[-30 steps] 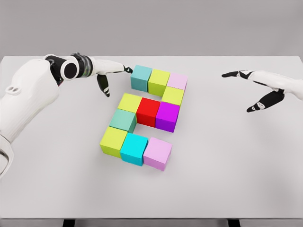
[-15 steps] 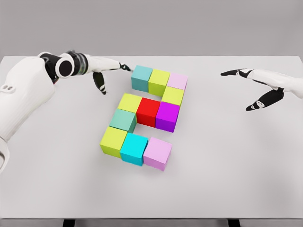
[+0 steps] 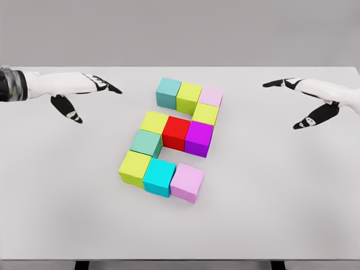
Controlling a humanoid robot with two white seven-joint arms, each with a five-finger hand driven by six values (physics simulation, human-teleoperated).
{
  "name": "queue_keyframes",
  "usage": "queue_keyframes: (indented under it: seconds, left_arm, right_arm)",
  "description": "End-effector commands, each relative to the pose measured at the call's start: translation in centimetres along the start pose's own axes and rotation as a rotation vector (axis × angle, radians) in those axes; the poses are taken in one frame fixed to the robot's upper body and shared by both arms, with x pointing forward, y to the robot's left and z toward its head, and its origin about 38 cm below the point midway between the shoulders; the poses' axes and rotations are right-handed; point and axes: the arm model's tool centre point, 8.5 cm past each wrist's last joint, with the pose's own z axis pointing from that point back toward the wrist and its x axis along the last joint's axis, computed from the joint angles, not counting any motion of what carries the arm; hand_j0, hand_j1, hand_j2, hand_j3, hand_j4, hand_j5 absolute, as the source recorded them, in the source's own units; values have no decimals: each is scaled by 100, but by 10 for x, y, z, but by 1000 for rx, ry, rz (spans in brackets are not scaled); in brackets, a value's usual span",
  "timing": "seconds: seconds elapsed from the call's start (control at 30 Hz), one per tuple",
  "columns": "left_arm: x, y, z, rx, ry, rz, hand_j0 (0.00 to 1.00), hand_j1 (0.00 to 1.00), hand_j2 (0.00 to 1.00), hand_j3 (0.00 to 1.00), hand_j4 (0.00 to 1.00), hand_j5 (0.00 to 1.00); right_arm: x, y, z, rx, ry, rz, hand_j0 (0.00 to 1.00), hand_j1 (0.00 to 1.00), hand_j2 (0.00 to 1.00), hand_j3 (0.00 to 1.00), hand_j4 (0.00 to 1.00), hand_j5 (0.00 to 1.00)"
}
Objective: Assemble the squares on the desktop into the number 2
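1. Pale grey and matte, the table (image 3: 270, 214) filled most of the head view, its far edge meeting a plain grey wall (image 3: 180, 28).
2. Smooth, flat-shaded cubes sat together at the table's centre, faces touching, laid out as a blocky 2.
3. The top row ran teal cube (image 3: 168, 91), yellow-green cube (image 3: 189, 96), pale pink cube (image 3: 210, 97), with another lime cube (image 3: 206, 114) just below the pink one.
4. The middle row held a yellow cube (image 3: 154, 122), a red cube (image 3: 176, 132) and a magenta cube (image 3: 199, 138).
5. A sea-green cube (image 3: 146, 143) led down to the bottom row: lime block (image 3: 134, 167), cyan block (image 3: 158, 176), lilac block (image 3: 187, 181).
6. The left hand (image 3: 79, 95) hovered well apart from the cubes, fingers spread, holding nothing.
7. The right hand (image 3: 309, 101) hung likewise at the far right, fingers splayed and empty.
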Motion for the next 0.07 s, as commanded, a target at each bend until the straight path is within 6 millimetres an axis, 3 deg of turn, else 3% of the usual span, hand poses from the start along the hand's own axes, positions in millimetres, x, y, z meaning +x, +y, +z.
queue_keyframes:
  seconds: [0.0,0.03]
  left_arm:
    - [-1,1,10,11,-17,-6,100,100,100,100,100,100]
    - [-1,0,10,10,-16,-5,100,100,100,100,100,100]
  right_arm:
    - [0,-2,2,-7,2,-3,100,100,100,100,100,100]
    - [1,-3,2,-7,0,-1,100,100,100,100,100,100]
